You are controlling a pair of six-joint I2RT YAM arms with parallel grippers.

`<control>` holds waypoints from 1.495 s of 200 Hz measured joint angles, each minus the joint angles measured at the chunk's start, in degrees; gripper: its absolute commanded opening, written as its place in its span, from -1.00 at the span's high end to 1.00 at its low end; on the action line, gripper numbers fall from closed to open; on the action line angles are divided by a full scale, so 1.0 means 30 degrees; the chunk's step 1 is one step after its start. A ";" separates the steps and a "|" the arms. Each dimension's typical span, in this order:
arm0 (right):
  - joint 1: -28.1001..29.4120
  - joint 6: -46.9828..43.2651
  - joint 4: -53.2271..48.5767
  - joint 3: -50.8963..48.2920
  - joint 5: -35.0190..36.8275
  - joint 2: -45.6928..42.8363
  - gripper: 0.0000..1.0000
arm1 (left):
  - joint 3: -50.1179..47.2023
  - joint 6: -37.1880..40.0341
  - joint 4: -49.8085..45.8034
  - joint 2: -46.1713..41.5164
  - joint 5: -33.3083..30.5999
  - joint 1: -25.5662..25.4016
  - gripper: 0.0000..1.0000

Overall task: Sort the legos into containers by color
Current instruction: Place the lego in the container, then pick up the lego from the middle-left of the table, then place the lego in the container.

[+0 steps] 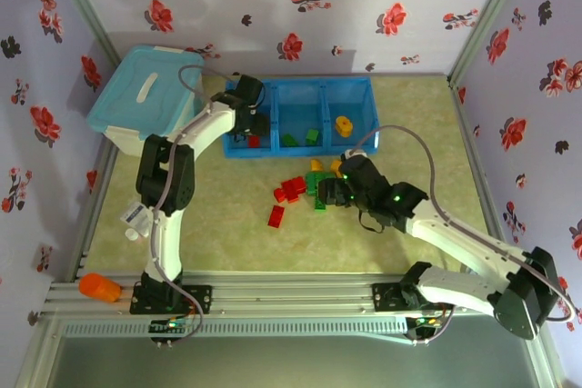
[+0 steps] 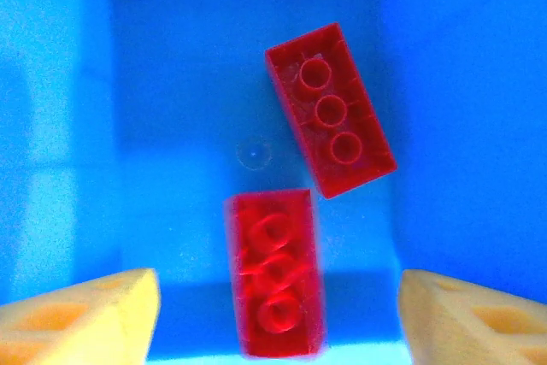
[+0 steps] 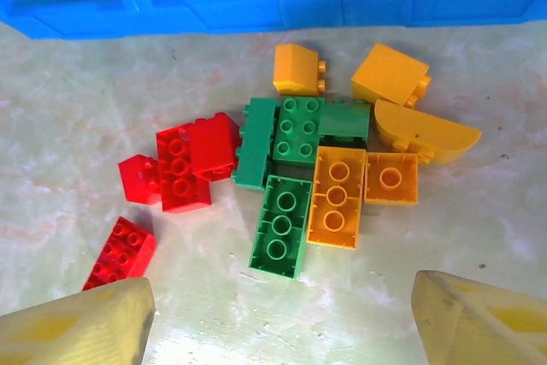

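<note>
I start with the table (image 1: pixel 227 243), a pale mottled surface walled in by flowered panels. At its far left corner sits a pale blue tub (image 1: pixel 145 97) with its lid on. Just to the right of the tub, along the far edge, lies the bright blue tray (image 1: pixel 300 86) with three oblong compartments in a row.

The left arm (image 1: pixel 168 179) reaches up to the tray's left compartment. The left gripper (image 1: pixel 249 121) hangs over that compartment with its fingers (image 2: pixel 85 318) wide apart and touching nothing. The right arm (image 1: pixel 464 243) bends in from the right. The right gripper (image 1: pixel 333 190) is above the loose pile on the table, its fingers (image 3: pixel 81 326) likewise spread and empty.

The legos are distributed as follows. The left compartment holds two red bricks: one (image 2: pixel 329 108) is sharp and lies tilted on the floor, and the other (image 2: pixel 273 271) is blurred, so I cannot tell whether it rests there. The middle compartment holds two green bricks (image 1: pixel 289 140). The right compartment holds one orange-yellow brick (image 1: pixel 343 124).

On the table just in front of the tray, the pile consists of:
- a red cluster (image 3: pixel 184 164) at the left, with one red brick (image 3: pixel 120 252) apart from it;
- green bricks (image 3: pixel 282 224) touching one another in the middle;
- orange-yellow pieces (image 3: pixel 336 197) at the right, including two wedges (image 3: pixel 389 74) nearest the tray.
</note>
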 measured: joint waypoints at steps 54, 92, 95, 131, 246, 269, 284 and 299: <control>0.0007 -0.0022 -0.0270 0.0007 0.0248 -0.0525 -0.64 | -0.4561 -0.0393 0.0022 -0.6375 -0.0095 -0.2280 -0.50; 0.0007 -0.0284 -0.0408 0.0138 0.0393 0.0408 -0.69 | -0.9857 -0.1807 0.0933 -1.0214 0.0066 -0.6346 -0.48; 0.0007 -0.0335 -0.0423 0.0168 0.0408 0.0510 -0.69 | -1.0193 -0.1953 0.0940 -1.0214 0.0117 -0.6630 -0.48; 0.0007 -0.0525 -0.0488 0.0911 0.0634 0.1566 -0.70 | -1.2954 -0.3242 0.0991 -0.9224 0.0219 -0.8808 -0.46; 0.0007 -0.0510 -0.0576 0.1158 0.1384 0.0546 -0.67 | -1.2524 -0.4014 0.1581 -0.6499 0.0401 -0.9020 0.64; 0.0000 -0.0503 -0.0561 0.0940 0.1698 -0.0058 -0.65 | -1.2014 -0.3235 0.0801 -0.8072 0.0364 -0.7475 0.68; 0.0000 -0.0466 -0.0554 0.0692 0.1698 -0.0160 -0.64 | -1.0972 -0.2594 0.0437 -0.9245 0.0335 -0.5253 0.65; 0.0000 -0.0430 -0.0561 0.0510 0.1683 -0.0087 -0.64 | -0.8896 -0.1887 0.0452 -0.9573 0.0255 -0.2885 0.65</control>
